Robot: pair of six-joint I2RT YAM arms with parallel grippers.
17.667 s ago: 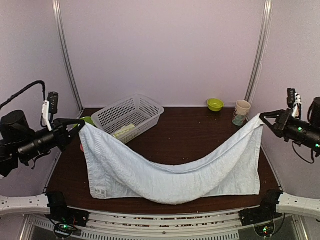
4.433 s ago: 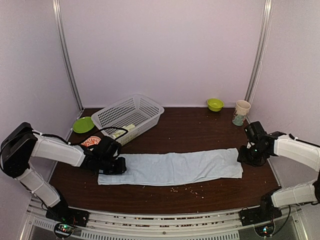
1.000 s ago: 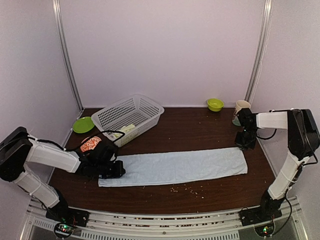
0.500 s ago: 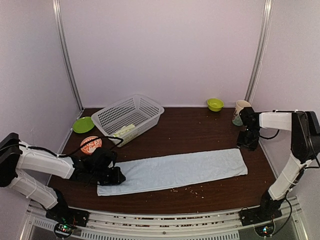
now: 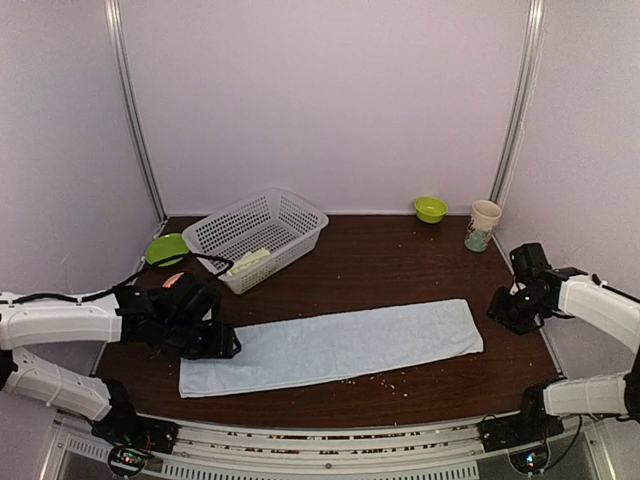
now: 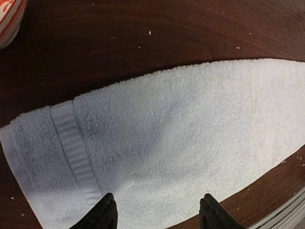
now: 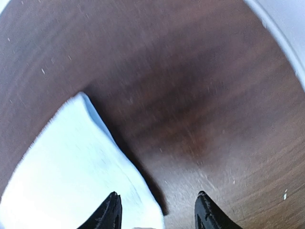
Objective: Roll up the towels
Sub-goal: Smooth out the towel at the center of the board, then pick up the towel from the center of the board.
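A long pale blue terry-cloth towel (image 5: 330, 345) lies flat as a narrow strip on the dark brown wooden table (image 5: 380, 265). In the overhead view it runs from the lower left up to right of centre. Its near long edge is close to the table's front edge at the left end. Bare wood, scattered with small crumbs, stretches behind the strip towards the middle of the frame.

The left gripper (image 5: 222, 346) is at the strip's left end. In its wrist view the gripper (image 6: 158, 213) has its two black fingers spread, with towel (image 6: 190, 133) between them and nothing pinched. The woven band near the short hem shows at the lower left of that view. An orange-patterned bowl (image 6: 7, 24) clips the upper left corner.

The right gripper (image 5: 503, 308) sits just past the strip's right end. Seen from its own wrist camera, the gripper (image 7: 158, 211) is also spread and pinching nothing. The towel's corner (image 7: 71, 176) fills the lower left of that view, and bare wood (image 7: 190, 95) fills the rest.

At upper left in the overhead view, a white plastic mesh basket (image 5: 290, 215) holds a folded lime-yellow towel (image 5: 248, 262). A flat green plate (image 5: 165, 248) lies left of the basket.
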